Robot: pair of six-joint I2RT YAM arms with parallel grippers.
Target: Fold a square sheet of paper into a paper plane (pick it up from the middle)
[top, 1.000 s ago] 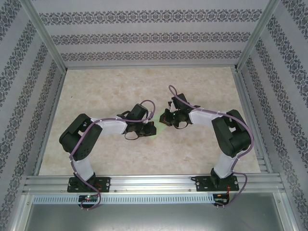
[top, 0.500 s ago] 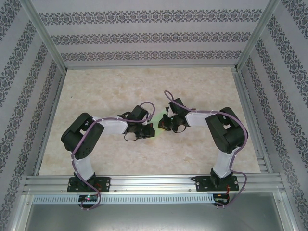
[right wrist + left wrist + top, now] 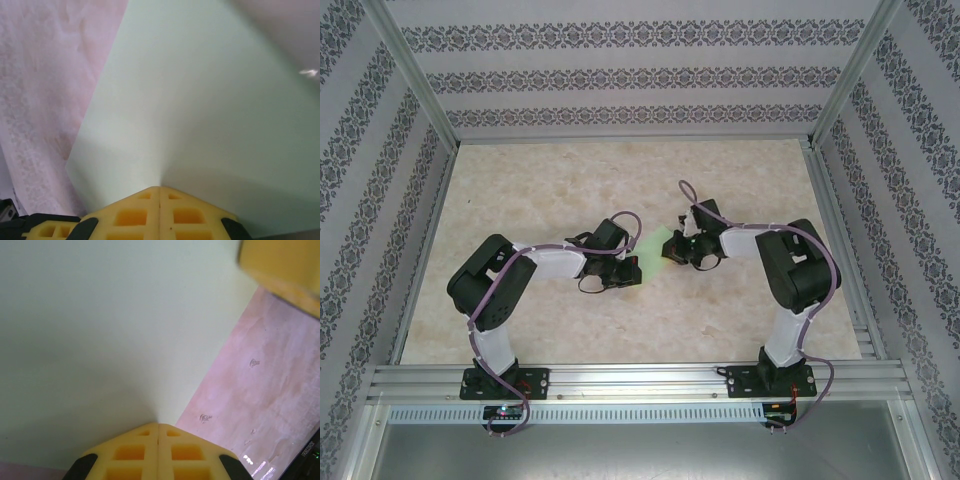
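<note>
The square sheet of paper [image 3: 667, 244] is pale green and shows as a small patch between my two grippers at mid-table. My left gripper [image 3: 634, 268] is shut, its yellow fingertips meeting at the paper [image 3: 100, 330], which spreads away from them. My right gripper [image 3: 680, 250] is shut too, tips pinched at the sheet [image 3: 200, 100], where a soft crease runs up from the tips. In the wrist views the left gripper [image 3: 158, 425] and right gripper [image 3: 160, 188] each have their jaws pressed together. A yellow finger of the right gripper [image 3: 280, 270] shows at the left wrist view's top right.
The marbled beige tabletop [image 3: 570, 180] stretches around the arms. Aluminium rails [image 3: 630, 380] run along the near edge and the sides, with patterned walls [image 3: 620, 75] behind.
My right gripper swung left toward the left gripper, then drew back to the right, and more green paper shows between the two. The left arm barely moved.
</note>
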